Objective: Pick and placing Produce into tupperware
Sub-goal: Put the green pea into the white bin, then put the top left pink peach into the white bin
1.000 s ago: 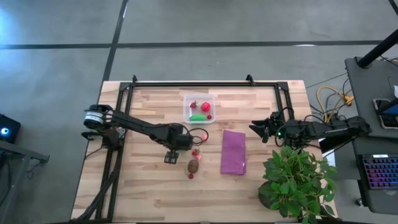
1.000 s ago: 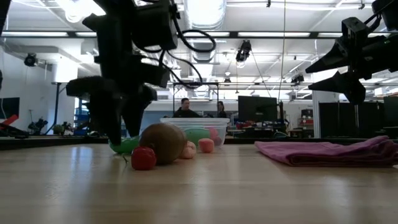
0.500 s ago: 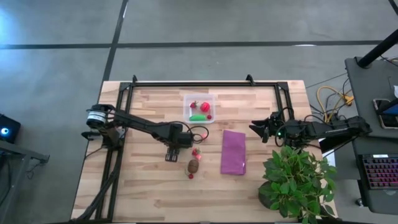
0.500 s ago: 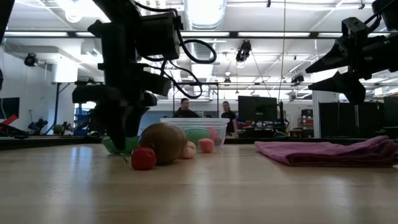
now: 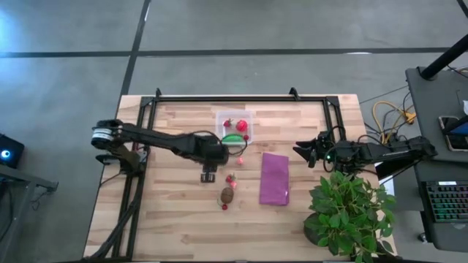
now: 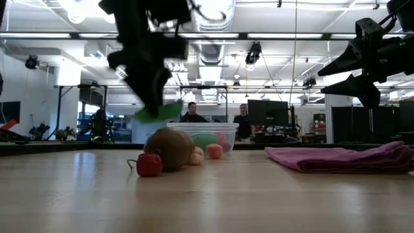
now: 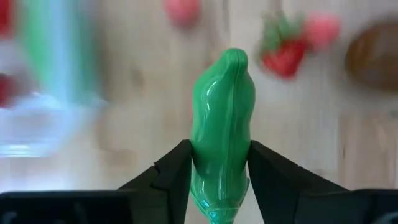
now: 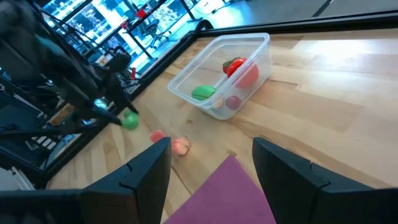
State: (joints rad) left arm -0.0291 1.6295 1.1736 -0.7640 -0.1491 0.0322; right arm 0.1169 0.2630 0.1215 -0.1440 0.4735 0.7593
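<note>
From my console: a small red piece (image 6: 149, 164) and the brown oval (image 6: 169, 149) sit nearest on bare wood, the purple cloth (image 5: 275, 178) beside them. Above, my left gripper (image 5: 228, 150) clamps a green pod (image 7: 224, 118) clear of the table. Farther back, the tupperware (image 5: 235, 127) holds produce near the frame rail; my right gripper (image 5: 301, 153) waits spread wide near the table's right edge

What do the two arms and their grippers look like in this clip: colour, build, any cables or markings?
Both arms are dark, slim and jointed. The left arm has a pale cylindrical joint at its base. The left gripper has two black, wedge-shaped fingers. The right gripper has matching black fingers. Black cable loops hang beside the left arm's wrist in the low view. No markings are legible.
</note>
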